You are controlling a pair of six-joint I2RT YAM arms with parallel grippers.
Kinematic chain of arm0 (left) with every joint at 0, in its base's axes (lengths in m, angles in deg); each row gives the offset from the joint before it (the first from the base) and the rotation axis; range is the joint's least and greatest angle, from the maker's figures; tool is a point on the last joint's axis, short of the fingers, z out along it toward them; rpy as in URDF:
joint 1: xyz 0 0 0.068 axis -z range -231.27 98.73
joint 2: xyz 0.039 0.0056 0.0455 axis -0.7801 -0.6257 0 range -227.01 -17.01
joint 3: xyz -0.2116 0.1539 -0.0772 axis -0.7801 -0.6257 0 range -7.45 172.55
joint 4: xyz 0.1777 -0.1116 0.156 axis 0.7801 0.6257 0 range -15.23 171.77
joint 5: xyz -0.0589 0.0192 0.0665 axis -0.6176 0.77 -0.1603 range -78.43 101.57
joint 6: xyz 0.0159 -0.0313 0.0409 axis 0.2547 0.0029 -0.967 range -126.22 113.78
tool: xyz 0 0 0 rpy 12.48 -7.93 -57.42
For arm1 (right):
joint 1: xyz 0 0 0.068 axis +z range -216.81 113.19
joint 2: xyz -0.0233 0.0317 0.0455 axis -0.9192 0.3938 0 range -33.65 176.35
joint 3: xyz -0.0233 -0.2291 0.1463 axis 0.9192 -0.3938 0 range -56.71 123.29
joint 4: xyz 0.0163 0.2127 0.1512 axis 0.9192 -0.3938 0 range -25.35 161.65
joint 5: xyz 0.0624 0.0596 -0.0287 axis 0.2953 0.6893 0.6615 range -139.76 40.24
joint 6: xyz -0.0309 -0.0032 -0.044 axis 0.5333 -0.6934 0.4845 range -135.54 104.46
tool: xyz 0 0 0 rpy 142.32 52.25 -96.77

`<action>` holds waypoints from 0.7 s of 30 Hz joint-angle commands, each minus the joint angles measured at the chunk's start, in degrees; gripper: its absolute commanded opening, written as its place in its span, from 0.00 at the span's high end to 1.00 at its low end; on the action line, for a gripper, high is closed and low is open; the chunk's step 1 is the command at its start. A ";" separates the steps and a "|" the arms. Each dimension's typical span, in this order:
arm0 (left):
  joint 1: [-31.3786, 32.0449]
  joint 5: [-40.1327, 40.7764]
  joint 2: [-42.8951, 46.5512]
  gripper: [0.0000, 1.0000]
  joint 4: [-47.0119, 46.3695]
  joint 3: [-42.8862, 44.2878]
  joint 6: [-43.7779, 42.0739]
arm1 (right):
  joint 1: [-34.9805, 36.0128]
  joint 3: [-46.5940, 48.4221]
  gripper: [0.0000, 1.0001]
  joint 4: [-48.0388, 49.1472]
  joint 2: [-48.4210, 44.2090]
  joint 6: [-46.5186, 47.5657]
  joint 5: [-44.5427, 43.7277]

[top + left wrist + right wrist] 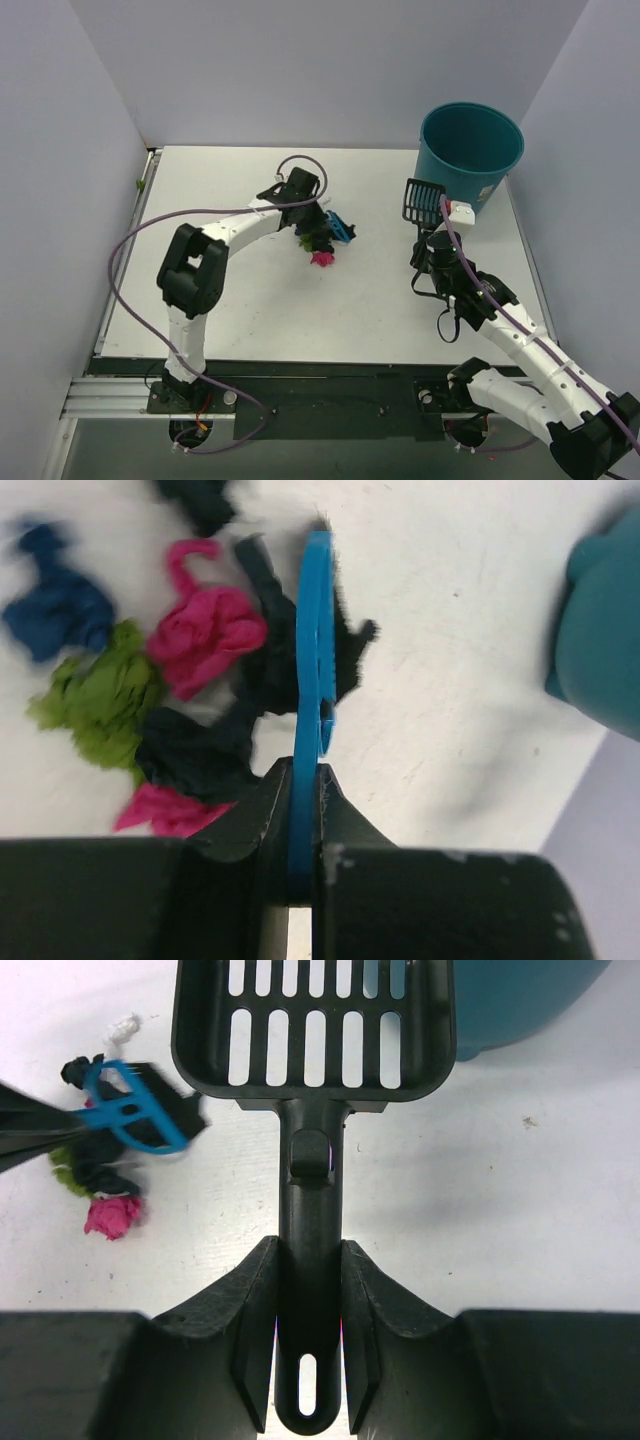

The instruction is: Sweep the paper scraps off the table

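Standing at the far right corner of the table (pixel 250 300), the teal round bin (pixel 472 150) was upright with its mouth open to the overhead camera, and the part of its inside that showed was plain teal wall and floor. Just beside its near side sat the black slotted scoop (pixel 315 1020), its pan pointing toward the bin; through the slots only white tabletop and a strip of teal showed, and no paper lay on the pan. The right gripper (pixel 310 1290) had its jaws pinched on the scoop's narrow handle, one finger on each side. Whether the pan's lip touched the table could not be told. Near the middle of the table, well apart from scoop and bin, the paper scraps (pixel 205 630) lay in one loose cluster on the bare surface: pink, green, dark blue and black bits in the left wrist view, with a small white one at the cluster's edge in the right wrist view. The left gripper (pixel 305 780) had its jaws pressed onto the thin handle of the small blue hand brush (pixel 315 650), which stood edge-on right against the cluster. Dark fuzz touched the brush on both sides, though bristle and black paper could not be told apart there.
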 commanded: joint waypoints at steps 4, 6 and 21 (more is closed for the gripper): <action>1.15 24.66 21.45 1.00 23.26 -9.86 3.47 | 0.22 -0.80 1.00 2.95 1.66 -1.40 -1.53; 1.06 23.52 26.72 1.00 19.76 -15.13 3.47 | 0.22 -1.15 1.00 3.30 1.66 -1.49 -1.36; -4.29 -2.84 19.12 1.00 -7.05 -9.80 -2.51 | 0.31 -1.59 1.00 3.92 2.10 -1.23 -0.66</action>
